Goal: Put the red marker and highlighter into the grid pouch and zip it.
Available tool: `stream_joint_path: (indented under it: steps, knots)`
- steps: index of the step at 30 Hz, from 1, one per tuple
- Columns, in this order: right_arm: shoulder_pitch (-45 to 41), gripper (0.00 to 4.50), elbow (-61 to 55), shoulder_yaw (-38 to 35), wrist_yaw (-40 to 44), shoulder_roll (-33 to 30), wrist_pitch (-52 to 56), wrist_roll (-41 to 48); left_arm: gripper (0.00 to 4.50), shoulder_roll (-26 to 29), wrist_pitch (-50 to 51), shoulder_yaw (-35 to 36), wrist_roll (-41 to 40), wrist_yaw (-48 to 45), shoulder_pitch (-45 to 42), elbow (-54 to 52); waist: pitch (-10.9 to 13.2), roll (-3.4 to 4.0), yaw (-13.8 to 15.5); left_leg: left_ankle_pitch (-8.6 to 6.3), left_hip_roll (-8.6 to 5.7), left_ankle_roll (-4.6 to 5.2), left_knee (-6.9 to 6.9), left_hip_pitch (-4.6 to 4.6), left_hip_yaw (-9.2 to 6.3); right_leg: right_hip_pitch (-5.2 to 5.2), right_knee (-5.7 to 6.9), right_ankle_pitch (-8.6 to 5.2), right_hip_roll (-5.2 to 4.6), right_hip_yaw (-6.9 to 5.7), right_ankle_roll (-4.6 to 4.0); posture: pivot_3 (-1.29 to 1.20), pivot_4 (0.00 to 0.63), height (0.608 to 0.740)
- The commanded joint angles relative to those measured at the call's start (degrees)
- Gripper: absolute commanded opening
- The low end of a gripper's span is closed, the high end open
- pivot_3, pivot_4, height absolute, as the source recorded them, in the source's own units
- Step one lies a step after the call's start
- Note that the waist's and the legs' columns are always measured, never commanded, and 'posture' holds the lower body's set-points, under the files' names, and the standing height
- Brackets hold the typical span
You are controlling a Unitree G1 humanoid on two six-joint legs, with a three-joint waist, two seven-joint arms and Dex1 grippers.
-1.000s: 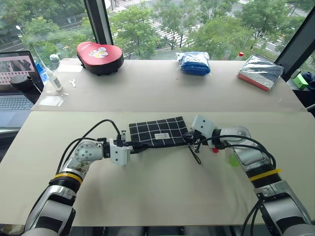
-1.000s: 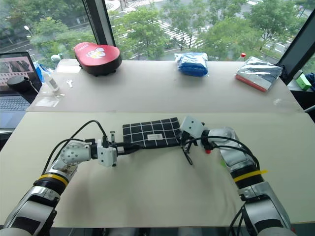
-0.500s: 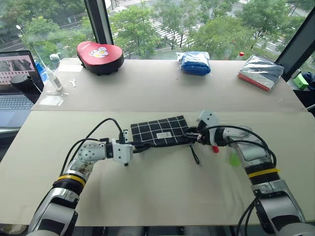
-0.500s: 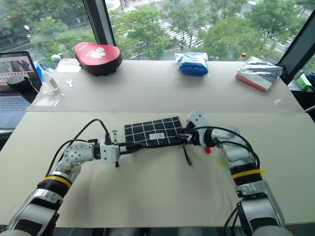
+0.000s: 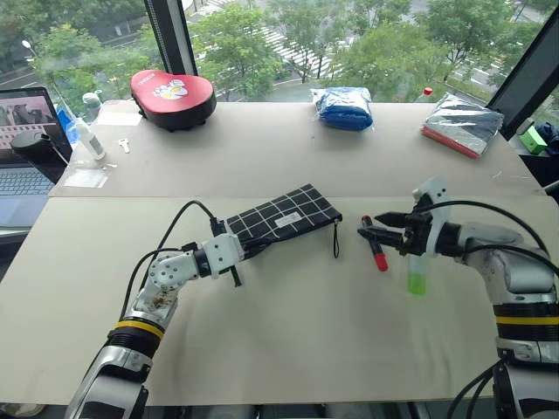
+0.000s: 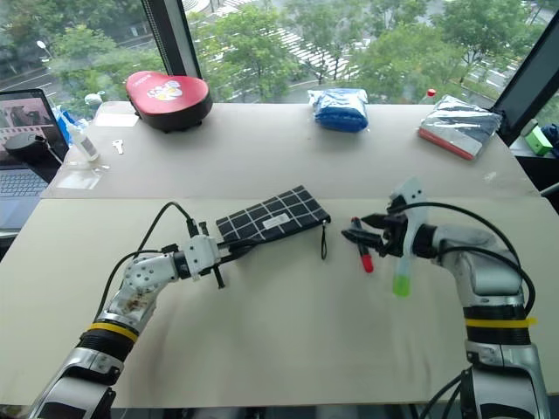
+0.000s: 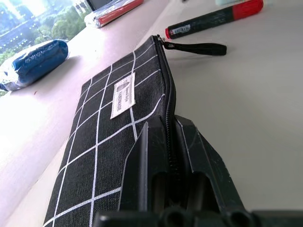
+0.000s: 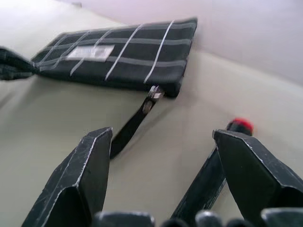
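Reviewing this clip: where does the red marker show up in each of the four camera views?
Left eye view: red marker, right of the grid pouch.
Right eye view: marker, beside the pull cord.
Left wrist view: marker, beyond the cord.
Right wrist view: marker, partly behind a finger.
Shared landmark: the pull cord.

My left gripper (image 7: 173, 142) covers the near corner of the grid pouch (image 7: 113, 142), so I can't see what lies under my fingers there; the pouch runs off the lower left of that frame. The red marker (image 7: 215, 18) is cut by the top edge. In my right wrist view, my finger (image 8: 258, 170) hides most of the marker's barrel. The pouch label's (image 5: 284, 223) print is probably text, too small to read.
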Motion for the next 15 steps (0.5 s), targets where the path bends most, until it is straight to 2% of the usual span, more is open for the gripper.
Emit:
stream_joint_path:
  steps: [1,7,15]
  knots:
    - [-1.6,3.74,-0.6,2.3,-3.5,3.0,-2.4,-1.8,0.0,-0.8,1.4,-0.3,0.7,0.8,0.8,-3.1,0.0,0.0,-0.2,0.0,0.01,-0.01,0.01,0.02,0.01,0.0,0.01,0.0,0.0,0.01,0.0,0.0,0.15,0.74]
    - [-5.4,3.74,2.1,3.9,-5.3,5.7,-3.6,-3.2,0.0,-0.8,2.5,0.1,0.8,1.0,1.4,-4.7,0.0,-0.01,0.0,0.02,-0.01,-0.03,0.13,0.0,-0.03,0.01,0.0,0.01,-0.01,0.02,-0.01,0.0,0.15,0.74]
    - [-6.4,3.74,3.3,4.9,-5.0,6.3,-4.3,-3.3,0.0,-0.9,4.5,1.1,0.4,2.4,2.2,-7.4,0.0,-0.01,0.0,0.02,-0.02,-0.03,0.11,-0.03,-0.03,0.0,0.0,0.01,-0.01,0.0,-0.01,0.0,0.15,0.74]
